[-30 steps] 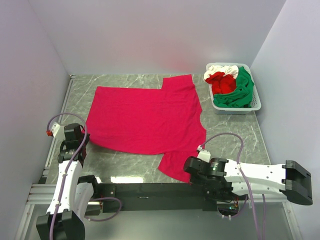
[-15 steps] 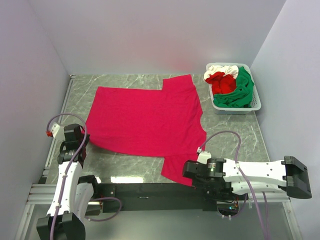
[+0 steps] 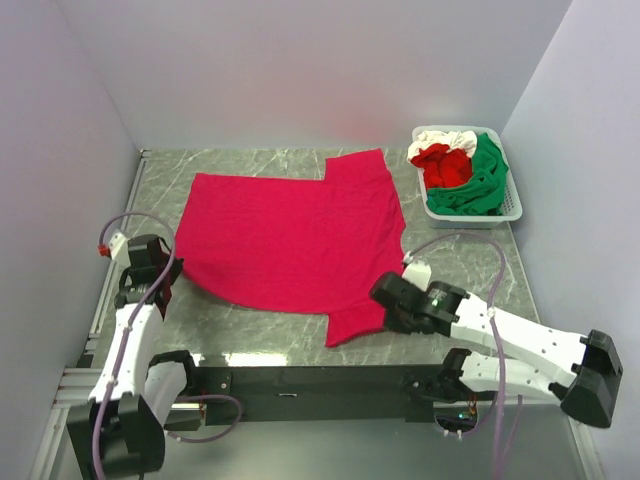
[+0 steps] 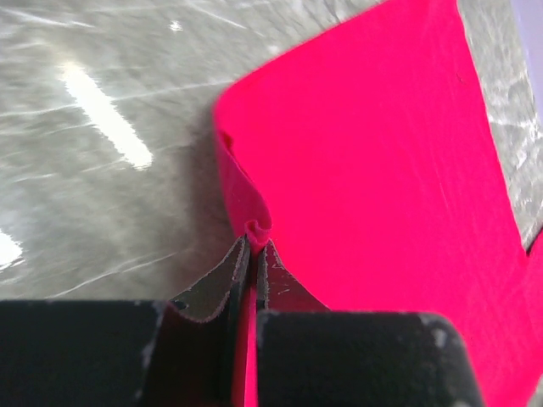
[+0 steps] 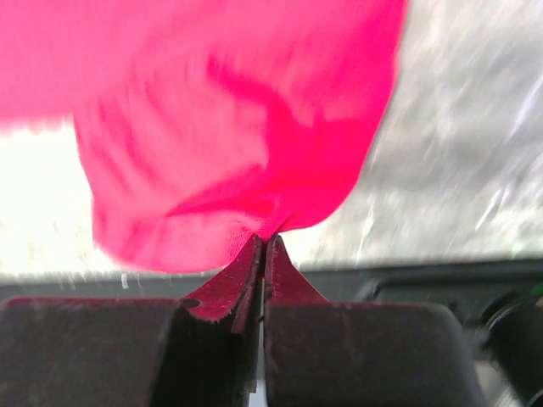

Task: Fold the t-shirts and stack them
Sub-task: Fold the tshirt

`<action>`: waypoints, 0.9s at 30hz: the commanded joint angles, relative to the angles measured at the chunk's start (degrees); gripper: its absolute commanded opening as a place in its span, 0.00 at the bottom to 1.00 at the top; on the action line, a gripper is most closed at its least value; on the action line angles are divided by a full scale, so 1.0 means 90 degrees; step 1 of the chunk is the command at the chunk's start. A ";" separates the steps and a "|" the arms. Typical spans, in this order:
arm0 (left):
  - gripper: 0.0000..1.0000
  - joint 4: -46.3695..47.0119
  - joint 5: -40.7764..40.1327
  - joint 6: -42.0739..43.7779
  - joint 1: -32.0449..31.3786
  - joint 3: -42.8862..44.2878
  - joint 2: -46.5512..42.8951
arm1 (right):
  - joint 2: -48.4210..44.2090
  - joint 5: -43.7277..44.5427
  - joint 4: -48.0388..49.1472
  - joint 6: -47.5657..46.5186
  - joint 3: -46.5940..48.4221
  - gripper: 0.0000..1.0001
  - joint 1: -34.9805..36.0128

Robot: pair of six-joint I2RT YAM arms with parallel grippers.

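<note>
Your left gripper [image 4: 253,248] and right gripper [image 5: 261,243] each pinch only a thin lower edge of the crimson t-shirt [image 3: 290,235]; uneven pulling may slip it free.

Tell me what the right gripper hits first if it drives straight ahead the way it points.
The crimson t-shirt: the right gripper is shut on its near sleeve, and that bunched cloth lies right ahead of it. Past that there is probably more of the shirt, but depth is unclear.
</note>
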 commanded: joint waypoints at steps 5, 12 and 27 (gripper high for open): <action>0.01 0.0995 0.0711 0.0283 0.0004 0.0719 0.1258 | 0.0908 0.0498 0.1205 -0.2489 0.0993 0.00 -0.1556; 0.01 0.1328 0.1004 0.0391 0.0004 0.1412 0.2440 | 0.2257 0.0293 0.1899 -0.3769 0.2027 0.00 -0.2465; 0.01 0.1386 0.1024 0.0518 -0.0005 0.2876 0.4062 | 0.4494 0.0068 0.1968 -0.4903 0.4273 0.00 -0.3471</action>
